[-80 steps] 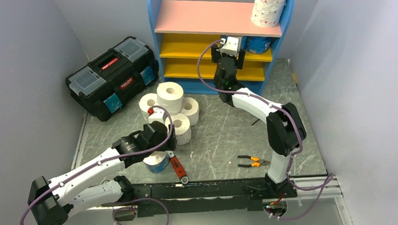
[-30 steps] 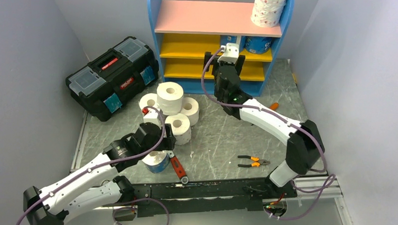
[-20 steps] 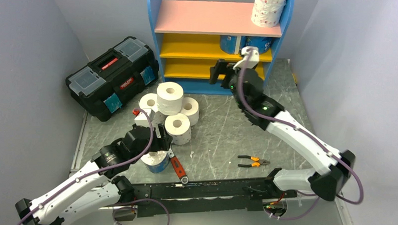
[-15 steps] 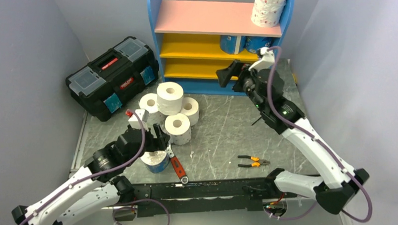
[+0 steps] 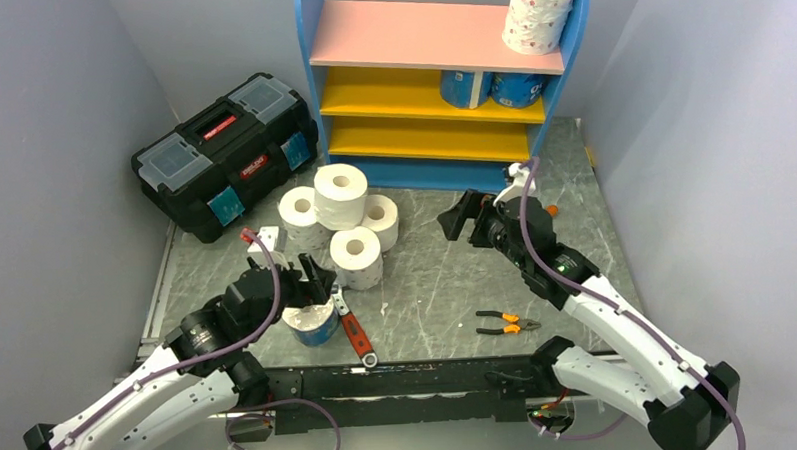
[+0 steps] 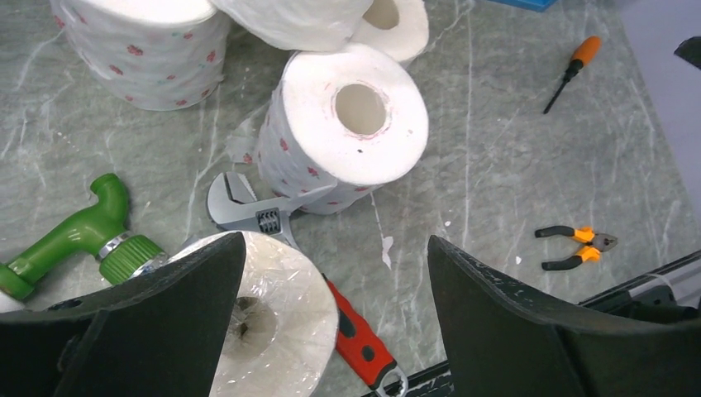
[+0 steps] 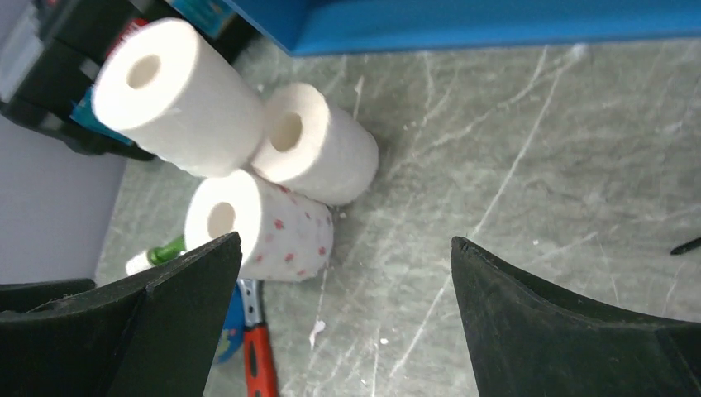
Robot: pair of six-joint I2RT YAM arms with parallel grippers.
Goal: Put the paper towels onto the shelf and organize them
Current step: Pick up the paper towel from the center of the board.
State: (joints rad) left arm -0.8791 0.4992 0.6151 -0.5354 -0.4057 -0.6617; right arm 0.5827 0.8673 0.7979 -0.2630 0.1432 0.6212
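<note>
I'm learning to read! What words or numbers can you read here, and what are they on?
Nothing is clear enough to quote.
Red labels on the black toolbox: white lettering, too small to read.
Blue-wrapped rolls on the shelf: printing too blurred to read.
</note>
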